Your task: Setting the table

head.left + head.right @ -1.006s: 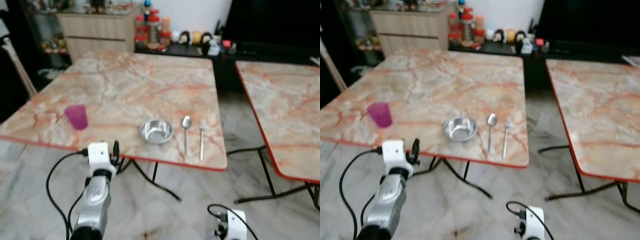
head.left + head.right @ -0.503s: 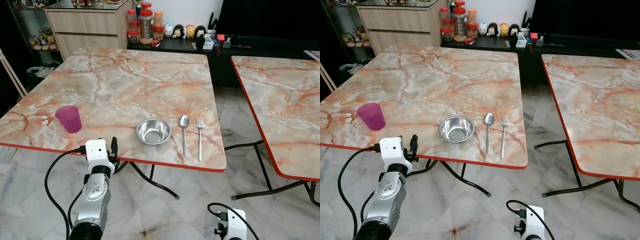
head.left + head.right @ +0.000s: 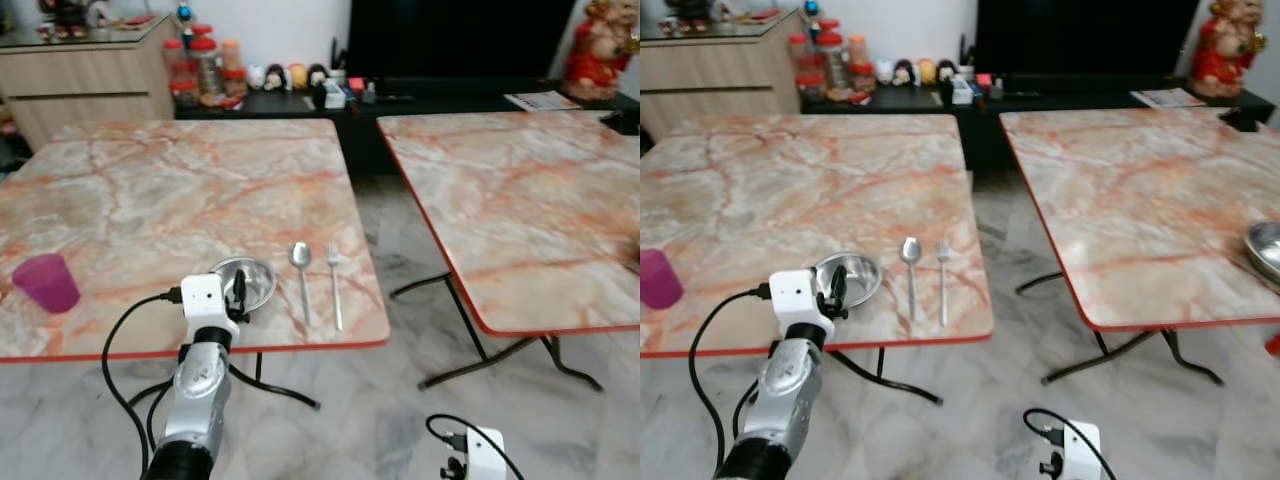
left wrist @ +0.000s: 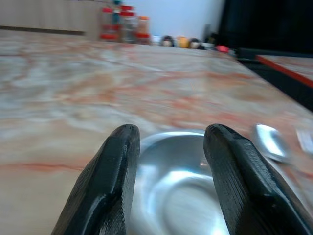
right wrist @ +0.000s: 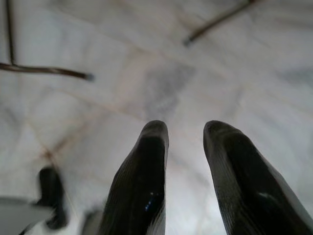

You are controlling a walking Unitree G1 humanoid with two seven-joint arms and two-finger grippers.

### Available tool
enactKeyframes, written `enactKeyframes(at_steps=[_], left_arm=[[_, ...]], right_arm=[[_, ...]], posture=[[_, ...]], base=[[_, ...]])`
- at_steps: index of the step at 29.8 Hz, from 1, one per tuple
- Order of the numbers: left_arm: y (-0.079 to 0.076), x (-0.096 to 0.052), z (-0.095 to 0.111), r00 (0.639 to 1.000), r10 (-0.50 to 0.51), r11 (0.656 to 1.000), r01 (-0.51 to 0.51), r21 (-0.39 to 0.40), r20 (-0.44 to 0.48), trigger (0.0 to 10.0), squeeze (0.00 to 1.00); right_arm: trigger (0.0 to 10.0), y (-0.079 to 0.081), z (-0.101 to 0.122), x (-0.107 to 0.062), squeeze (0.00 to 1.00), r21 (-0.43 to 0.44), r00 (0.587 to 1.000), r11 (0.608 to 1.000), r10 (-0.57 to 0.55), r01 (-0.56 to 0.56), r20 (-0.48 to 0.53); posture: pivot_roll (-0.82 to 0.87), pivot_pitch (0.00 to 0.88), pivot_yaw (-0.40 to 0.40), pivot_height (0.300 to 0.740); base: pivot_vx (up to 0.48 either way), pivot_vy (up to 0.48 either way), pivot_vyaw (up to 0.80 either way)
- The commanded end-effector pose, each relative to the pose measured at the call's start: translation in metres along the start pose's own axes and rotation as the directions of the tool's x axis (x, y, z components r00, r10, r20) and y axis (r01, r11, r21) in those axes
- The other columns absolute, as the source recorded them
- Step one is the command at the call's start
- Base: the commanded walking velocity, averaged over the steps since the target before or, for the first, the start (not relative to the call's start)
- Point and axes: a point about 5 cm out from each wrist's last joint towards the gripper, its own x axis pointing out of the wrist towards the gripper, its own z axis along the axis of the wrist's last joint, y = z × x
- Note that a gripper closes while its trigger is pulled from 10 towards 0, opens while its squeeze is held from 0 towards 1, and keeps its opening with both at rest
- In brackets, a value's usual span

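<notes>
A steel bowl (image 3: 252,277) sits near the front edge of the marble table (image 3: 170,190), with a spoon (image 3: 301,272) and a fork (image 3: 334,282) lying side by side to its right. A purple cup (image 3: 44,282) stands at the table's front left. My left gripper (image 3: 238,287) is raised at the table's front edge, just before the bowl and covering its left part. In the left wrist view its fingers (image 4: 115,171) stand open with the bowl (image 4: 181,171) right ahead of them. My right gripper (image 5: 181,128) hangs low over the floor, open and empty.
A second marble table (image 3: 520,190) stands to the right across a floor gap, with another steel bowl (image 3: 1265,245) at its right edge. A cabinet (image 3: 80,80), jars and figurines line the back wall. Folding table legs (image 3: 470,350) cross the marble floor.
The camera has swung to the right, so the first table sits further left and the second table fills more of the view. My left gripper now stands close to the bowl instead of left of it.
</notes>
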Motion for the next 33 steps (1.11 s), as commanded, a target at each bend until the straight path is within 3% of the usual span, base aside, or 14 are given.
enactKeyframes(at_steps=[1, 9, 19, 28, 29, 33], left_arm=[[0.007, 0.0, 0.001, 1.0, 0.022, 1.0, -0.022, 0.008, -0.001, 10.0, 0.0], [0.014, 0.001, 0.008, 0.998, 0.047, 0.999, -0.047, -0.003, 0.036, 10.0, 0.0], [0.018, 0.001, 0.019, 0.994, 0.069, 0.997, -0.068, -0.025, 0.079, 10.0, 0.0], [0.029, 0.005, 0.032, 0.995, 0.065, 0.992, -0.057, -0.109, 0.072, 10.0, 0.0], [0.042, 0.004, 0.04, 0.998, 0.014, 0.997, -0.009, -0.077, 0.059, 10.0, 0.0], [0.054, 0.003, 0.045, 1.0, -0.023, 0.997, 0.024, -0.072, 0.012, 10.0, 0.0]], right_arm=[[10.0, 0.007, 0.006, 0.002, 0.0, -0.003, 1.0, 1.0, 0.016, -0.016, 0.017], [10.0, 0.007, 0.005, 0.001, 0.0, -0.04, 0.999, 0.999, 0.029, -0.028, 0.023], [10.0, 0.007, 0.005, 0.001, 0.0, -0.016, 0.999, 1.0, 0.026, -0.026, 0.022], [10.0, 0.007, 0.003, 0.001, 0.0, -0.018, 1.0, 1.0, 0.026, -0.026, 0.015], [10.0, 0.006, 0.001, 0.0, 0.0, -0.028, 1.0, 0.999, 0.027, -0.027, 0.006], [10.0, 0.007, -0.001, 0.0, 0.0, -0.034, 0.999, 0.999, 0.032, -0.032, 0.001]], posture=[[0.02, 0.0, -0.044, 0.74], [0.03, 0.0, -0.047, 0.74], [0.03, 0.0, -0.045, 0.74], [0.03, 0.0, -0.045, 0.74], [0.04, 0.0, -0.042, 0.74], [0.05, 0.0, -0.038, 0.74]], base=[[0.319, 0.0, 0.0], [0.305, 0.0, 0.23], [0.0, 0.0, 0.1], [0.0, 0.0, 0.0], [0.0, 0.0, 0.0], [0.0, 0.0, 0.0]])
